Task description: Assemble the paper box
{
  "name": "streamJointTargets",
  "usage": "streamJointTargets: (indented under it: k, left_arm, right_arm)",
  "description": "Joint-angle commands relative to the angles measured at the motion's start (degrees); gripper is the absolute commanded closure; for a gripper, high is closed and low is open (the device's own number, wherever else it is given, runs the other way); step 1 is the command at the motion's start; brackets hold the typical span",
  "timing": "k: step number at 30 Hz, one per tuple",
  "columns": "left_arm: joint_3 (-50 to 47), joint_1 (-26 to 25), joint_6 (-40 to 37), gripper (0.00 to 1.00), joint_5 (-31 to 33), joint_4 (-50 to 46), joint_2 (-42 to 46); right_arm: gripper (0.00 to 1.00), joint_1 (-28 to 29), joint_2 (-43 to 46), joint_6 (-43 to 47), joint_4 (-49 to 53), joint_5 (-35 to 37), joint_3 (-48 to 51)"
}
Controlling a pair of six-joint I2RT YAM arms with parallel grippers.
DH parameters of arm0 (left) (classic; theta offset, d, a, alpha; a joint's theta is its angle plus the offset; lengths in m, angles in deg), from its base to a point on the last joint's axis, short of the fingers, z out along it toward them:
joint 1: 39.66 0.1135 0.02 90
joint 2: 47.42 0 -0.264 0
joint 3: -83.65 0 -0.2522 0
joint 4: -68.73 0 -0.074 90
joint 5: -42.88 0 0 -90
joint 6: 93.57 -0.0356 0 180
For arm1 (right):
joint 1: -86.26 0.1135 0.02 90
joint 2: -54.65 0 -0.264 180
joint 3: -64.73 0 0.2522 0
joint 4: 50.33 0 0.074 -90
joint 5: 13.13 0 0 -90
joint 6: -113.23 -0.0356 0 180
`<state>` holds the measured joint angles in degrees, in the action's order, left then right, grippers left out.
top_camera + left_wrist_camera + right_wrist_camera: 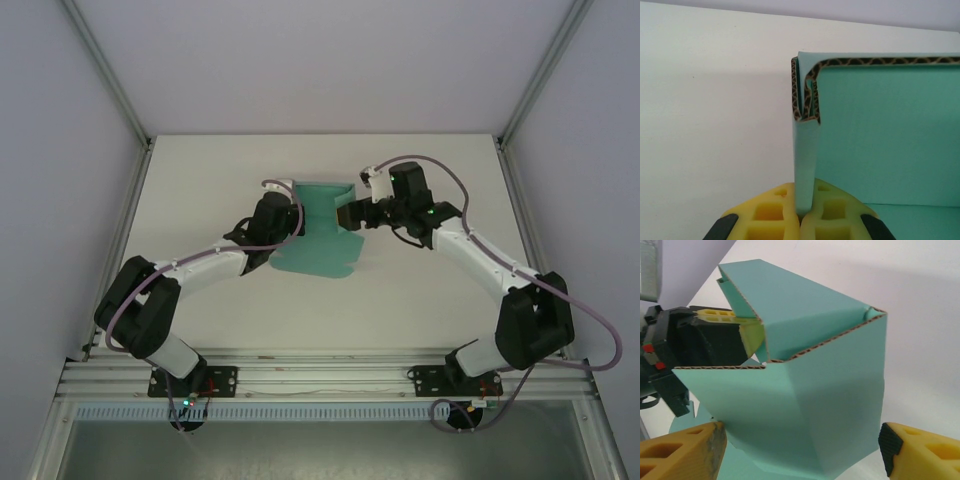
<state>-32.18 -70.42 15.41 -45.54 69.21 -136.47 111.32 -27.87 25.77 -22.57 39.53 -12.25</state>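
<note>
Paper box [320, 235]: sitting half-folded on the desk [430, 300], between both arms.
Left claw [802, 212]: clamping tight on its upright folded wall.
Right claw [800, 455]: hanging apart, straddling its opposite side.

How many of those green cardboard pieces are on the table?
1. The paper box, partly folded, sits in the middle of the table, one upright wall pinched by the left gripper. Another piece could lie hidden beneath it.
</note>
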Motion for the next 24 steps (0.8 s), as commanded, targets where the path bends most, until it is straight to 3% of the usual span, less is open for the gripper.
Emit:
streamJointTargets:
  k: [1,6,10,13,16,18,24]
  left_arm:
    - [-1.5,-0.8,-1.8,1.0,-1.8,2.6,2.0]
    - [-1.1,-0.8,-2.3,1.0,-3.9,2.7,2.4]
    - [-1.2,-1.1,-2.6,1.0,-6.1,4.4,2.2]
    - [0.1,-1.2,-2.2,1.0,-4.1,2.1,0.8]
    - [-0.4,-1.4,-3.4,1.0,-0.3,2.1,-1.3]
    - [-3.3,-1.5,-4.3,1.0,3.1,7.3,-3.1]
    - [-8.3,-2.3,-6.9,1.0,6.9,20.9,-8.5]
  right_arm:
    - [0.22,-0.5,1.8,1.4,-0.2,-2.9,0.7]
    - [0.32,-0.5,-0.5,2.3,2.7,3.1,-0.3]
    - [0.32,-0.4,-3.7,0.7,1.6,5.5,-0.3]
    - [0.35,-0.4,-4.8,0.0,-0.2,5.6,0.5]
    - [0.31,-0.4,-2.3,-1.8,-2.2,6.3,2.6]
    - [0.23,-0.4,0.7,-2.3,-3.2,8.7,5.1]
    - [0.09,-1.5,9.0,-4.9,-5.2,13.8,11.1]
